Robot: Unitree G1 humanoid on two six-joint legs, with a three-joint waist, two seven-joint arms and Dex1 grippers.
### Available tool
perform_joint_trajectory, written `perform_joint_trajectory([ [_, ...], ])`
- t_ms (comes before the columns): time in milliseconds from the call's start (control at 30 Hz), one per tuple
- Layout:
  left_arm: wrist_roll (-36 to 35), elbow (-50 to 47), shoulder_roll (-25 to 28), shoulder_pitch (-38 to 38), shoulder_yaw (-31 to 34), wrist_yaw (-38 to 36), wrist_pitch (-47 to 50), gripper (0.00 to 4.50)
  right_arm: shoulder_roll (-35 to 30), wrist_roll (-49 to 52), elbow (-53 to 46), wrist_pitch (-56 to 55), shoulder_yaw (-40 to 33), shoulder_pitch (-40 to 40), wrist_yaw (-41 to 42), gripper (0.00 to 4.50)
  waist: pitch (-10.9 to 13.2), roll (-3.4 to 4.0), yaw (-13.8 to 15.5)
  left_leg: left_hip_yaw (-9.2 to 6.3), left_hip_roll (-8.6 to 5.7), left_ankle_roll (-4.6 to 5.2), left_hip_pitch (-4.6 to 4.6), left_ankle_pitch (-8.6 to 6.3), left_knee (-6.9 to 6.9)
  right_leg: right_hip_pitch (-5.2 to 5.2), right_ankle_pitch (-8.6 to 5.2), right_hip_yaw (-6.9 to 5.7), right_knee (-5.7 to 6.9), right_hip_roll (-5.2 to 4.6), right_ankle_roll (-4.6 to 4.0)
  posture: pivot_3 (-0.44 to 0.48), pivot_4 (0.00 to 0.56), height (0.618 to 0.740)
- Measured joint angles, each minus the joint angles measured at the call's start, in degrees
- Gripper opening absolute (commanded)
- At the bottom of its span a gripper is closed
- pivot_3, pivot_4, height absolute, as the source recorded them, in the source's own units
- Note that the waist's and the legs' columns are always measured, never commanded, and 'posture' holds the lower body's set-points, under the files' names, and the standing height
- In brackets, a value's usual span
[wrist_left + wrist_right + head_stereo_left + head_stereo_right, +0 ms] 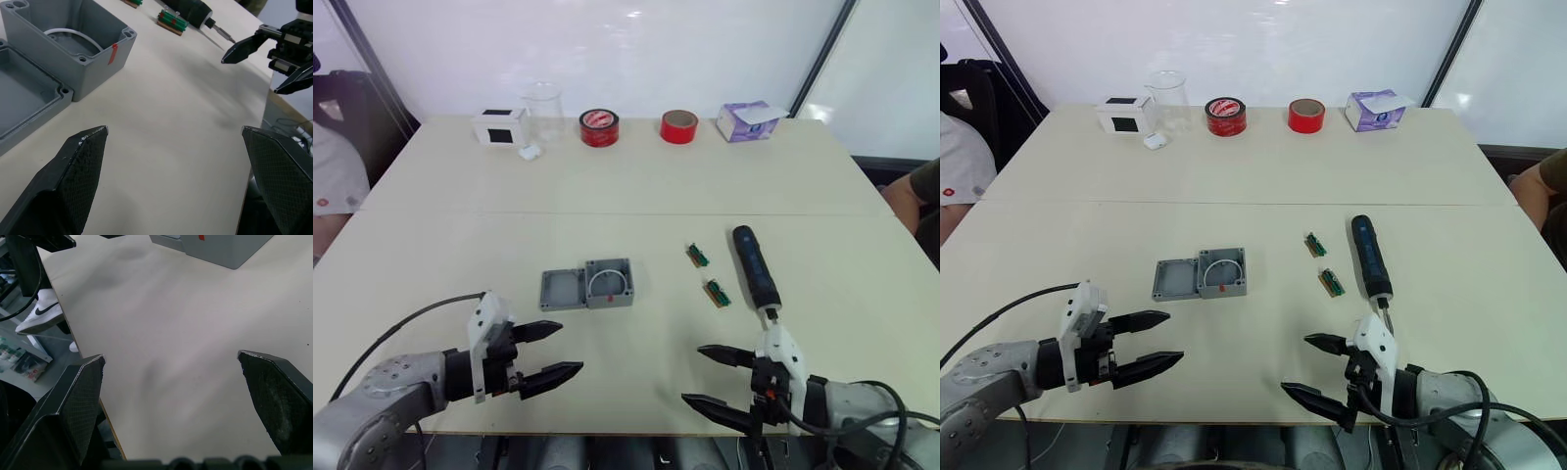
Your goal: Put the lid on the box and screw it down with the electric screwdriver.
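The lid [561,289] lay flat on the tabletop [636,186] with its hollow side up, and its right edge touched the box [610,282], which sat open with a white ring inside. Both sat near the middle, a bit to the left. The left hand [546,354] hung near the front edge, just below and a little left of the lid, with its two black fingers spread apart and holding nothing. So the lid lay straight ahead of that hand, and the left arm was the nearer one for picking it up. The electric screwdriver [756,266] lay on the right side, its long body running away from the robot and its thin bit pointing back at the right hand [717,377]. That hand was spread open and empty too, just in front of the bit. Two small green parts [708,274] lay between the box and the screwdriver.
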Motion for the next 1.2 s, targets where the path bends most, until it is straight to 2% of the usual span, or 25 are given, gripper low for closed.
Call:
perform_joint_trajectory([
  [467,-0.1,1.2,0.0,-0.5,0.0,-0.1,0.4,4.48,0.1,-2.0,0.0,0.9,1.3,-1.5,-2.6,4.5,0.0,0.0,0.0,0.0,-0.01,0.0,0.0,0.0,0.0,0.0,0.0,0.0,0.0,0.0,0.0,0.0,0.15,0.74],
  [667,-2.6,1.2,0.0,-0.9,0.7,0.0,1.5,4.48,0.3,-1.0,1.0,0.4,0.8,-2.8,-1.6,4.5,0.0,0.0,0.0,-0.01,0.0,0.0,0.0,0.0,0.0,0.0,0.0,0.0,0.01,0.0,0.0,0.0,0.15,0.74],
  [800,-2.0,2.2,0.2,-2.0,1.3,2.2,1.8,4.48,0.9,-0.1,0.9,1.1,-0.4,-4.2,-3.6,4.5,0.0,0.0,0.0,-0.01,-0.01,0.0,0.0,0.0,0.0,0.0,0.0,0.0,0.01,0.01,0.0,0.0,0.15,0.74],
  [933,-3.2,9.8,10.6,-18.1,2.9,0.6,7.4,4.48,0.1,11.0,-0.9,9.9,-4.5,-13.6,-9.8,4.5,0.1,-0.23,0.3,-0.1,-0.01,0.08,0.0,0.12,0.11,0.03,0.12,-0.15,0.12,0.05,-0.17,0.0,0.15,0.74],
  [1000,-3.0,11.9,16.1,-29.4,0.5,-3.8,9.3,4.48,-1.9,13.8,-2.1,13.0,-5.3,-18.1,-11.8,4.5,0.1,-0.18,0.3,-0.04,-0.04,0.08,-0.01,0.12,0.01,0.03,0.12,-0.12,-0.01,0.02,-0.18,0.0,0.15,0.74],
  [1033,-3.0,12.0,16.9,-31.8,-0.4,-4.9,9.6,4.48,-2.2,13.8,-2.3,13.3,-5.1,-18.9,-11.9,4.5,0.1,-0.13,0.3,0.0,-0.09,0.09,-0.03,0.12,-0.01,0.05,0.1,-0.12,-0.03,0.01,-0.15,0.0,0.15,0.74],
  [1067,-1.8,12.9,17.9,-37.7,-4.5,-7.9,10.3,4.48,-2.8,13.5,-2.7,13.5,-4.5,-19.6,-12.0,4.5,0.1,-0.11,0.2,0.03,-0.11,0.14,-0.06,0.08,-0.04,0.04,0.03,-0.09,-0.04,-0.01,-0.04,0.0,0.15,0.74],
  [1100,-1.1,13.0,18.5,-40.1,-6.8,-9.2,10.5,4.48,-3.5,13.3,-2.8,13.7,-3.7,-20.1,-11.9,4.5,0.1,-0.11,0.2,0.09,-0.17,0.16,-0.14,0.07,-0.04,0.01,0.01,-0.09,-0.06,-0.01,-0.01,0.0,0.15,0.74],
  [1200,6.2,14.8,18.5,-50.7,-19.4,-16.2,9.4,4.48,-6.0,12.2,-3.9,14.4,-1.5,-21.2,-11.0,4.5,0.1,-0.11,0.1,0.11,-0.21,0.33,-0.24,-0.03,-0.04,-0.09,0.03,-0.06,-0.05,-0.01,0.07,0.0,0.15,0.74],
])
